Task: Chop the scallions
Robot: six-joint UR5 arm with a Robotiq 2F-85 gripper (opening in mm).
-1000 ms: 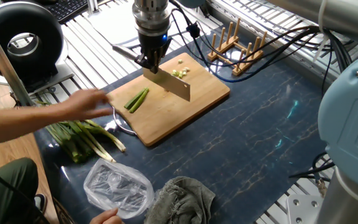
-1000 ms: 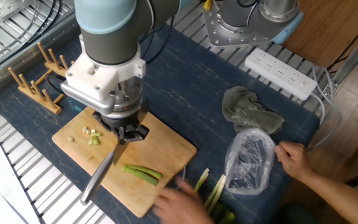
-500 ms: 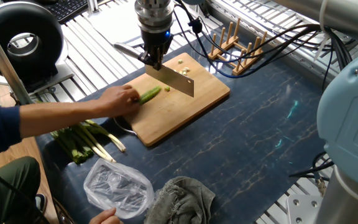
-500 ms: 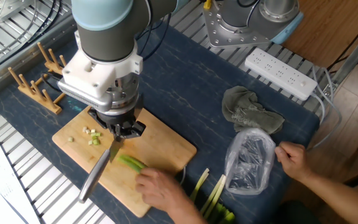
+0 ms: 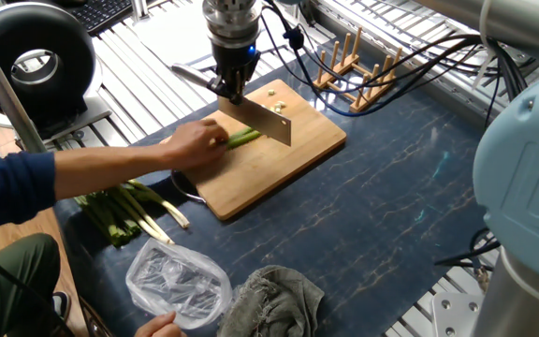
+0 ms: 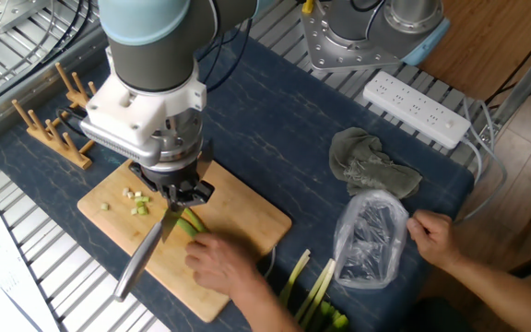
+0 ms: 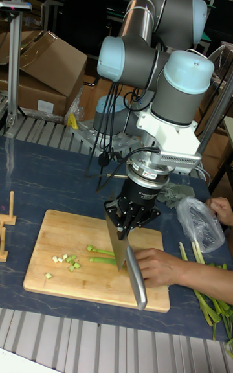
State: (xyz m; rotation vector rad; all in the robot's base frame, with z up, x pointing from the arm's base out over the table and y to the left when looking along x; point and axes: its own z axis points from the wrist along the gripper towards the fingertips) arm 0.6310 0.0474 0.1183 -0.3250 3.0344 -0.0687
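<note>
My gripper (image 5: 230,90) (image 6: 179,191) (image 7: 132,215) is shut on a knife, holding it over the wooden cutting board (image 5: 284,159) (image 6: 252,219) (image 7: 61,227). The blade (image 5: 268,121) (image 7: 116,244) hangs just above a short green scallion piece (image 5: 245,138) (image 6: 190,224) (image 7: 101,256). A person's hand (image 5: 195,145) (image 6: 218,267) (image 7: 162,266) holds that piece on the board. Small chopped scallion bits (image 5: 274,109) (image 6: 136,202) (image 7: 65,261) lie on the far side of the blade. Several whole scallion stalks (image 5: 124,208) (image 6: 313,290) (image 7: 207,285) lie on the table beside the board.
A clear plastic bag (image 5: 176,281) (image 6: 371,242) (image 7: 197,221), held by the person's other hand, and a grey cloth (image 5: 274,295) (image 6: 369,166) lie near the stalks. A wooden rack (image 5: 358,67) (image 6: 63,115) stands beyond the board. A power strip (image 6: 418,106) lies at the table edge.
The person's hand took the scallion piece and slid it along the board to under the blade. The gripper with the knife shifted slightly, then held still.
</note>
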